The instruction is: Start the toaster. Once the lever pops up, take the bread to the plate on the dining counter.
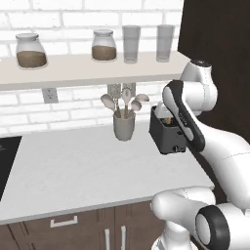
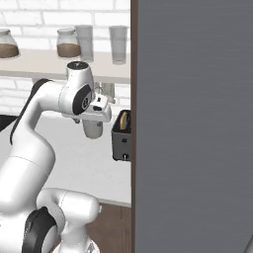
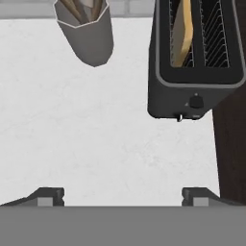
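Fingertips point(image 3: 48, 196) sit far apart at the bottom of the hand view, jaws wide, nothing between them. Gripper point(image 3: 122, 197) hangs over bare white worktop point(image 3: 96, 144), looking down. Toaster point(image 3: 197, 57) lies ahead and toward the right fingertip, long axis running away from the hand, narrow end face with knob and small lever point(image 3: 179, 116) turned toward the fingers. Bread point(image 3: 182, 33) stands on edge in the slot nearer the middle, other slot empty. Lever looks not yet pressed, so my guess is the next move goes forward-right and down onto it. Grey utensil crock point(image 3: 89, 33) stands left of toaster, apart. Dark panel right of toaster, brick wall and shelf with jars point(image 1: 103, 45) behind.
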Motion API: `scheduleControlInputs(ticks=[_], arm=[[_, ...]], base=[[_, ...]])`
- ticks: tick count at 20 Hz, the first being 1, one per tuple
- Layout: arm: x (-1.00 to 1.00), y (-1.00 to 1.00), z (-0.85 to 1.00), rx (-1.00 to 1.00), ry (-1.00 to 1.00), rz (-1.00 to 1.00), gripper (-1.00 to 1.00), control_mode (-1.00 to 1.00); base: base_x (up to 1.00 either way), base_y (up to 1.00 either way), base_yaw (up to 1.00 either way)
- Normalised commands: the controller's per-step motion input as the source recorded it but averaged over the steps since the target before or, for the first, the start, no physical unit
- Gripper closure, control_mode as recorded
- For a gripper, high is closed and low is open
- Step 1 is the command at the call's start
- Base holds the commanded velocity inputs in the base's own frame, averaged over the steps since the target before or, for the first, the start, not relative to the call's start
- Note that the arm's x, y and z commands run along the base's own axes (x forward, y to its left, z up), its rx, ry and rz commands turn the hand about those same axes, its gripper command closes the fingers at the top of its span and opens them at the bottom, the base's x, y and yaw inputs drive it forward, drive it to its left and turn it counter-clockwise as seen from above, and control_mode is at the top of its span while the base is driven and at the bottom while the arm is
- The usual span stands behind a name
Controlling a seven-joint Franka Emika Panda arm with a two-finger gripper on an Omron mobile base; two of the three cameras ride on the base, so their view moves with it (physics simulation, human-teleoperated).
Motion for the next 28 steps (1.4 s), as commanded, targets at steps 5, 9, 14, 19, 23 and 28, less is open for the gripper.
scheduleControlInputs(ticks=[5,9,14,19,23,28], arm=[[0.01,-0.20,-0.31,0.00,-0.06,0.00,-1.00,-1.00],[0.05,-0.14,-0.41,-0.02,-0.07,0.00,-1.00,-1.00],[0.09,-0.21,-0.55,-0.06,0.00,0.00,-1.00,-1.00],[0.18,-0.29,-0.38,-0.03,0.00,0.00,-1.00,-1.00],[0.28,-0.24,-0.22,0.00,0.00,0.00,-1.00,-1.00],[0.47,-0.04,-0.23,0.00,0.00,0.00,-1.00,-1.00]], base=[[0.00,0.00,0.00],[0.00,0.00,0.00],[0.00,0.00,0.00],[0.00,0.00,0.00],[0.00,0.00,0.00],[0.00,0.00,0.00]])
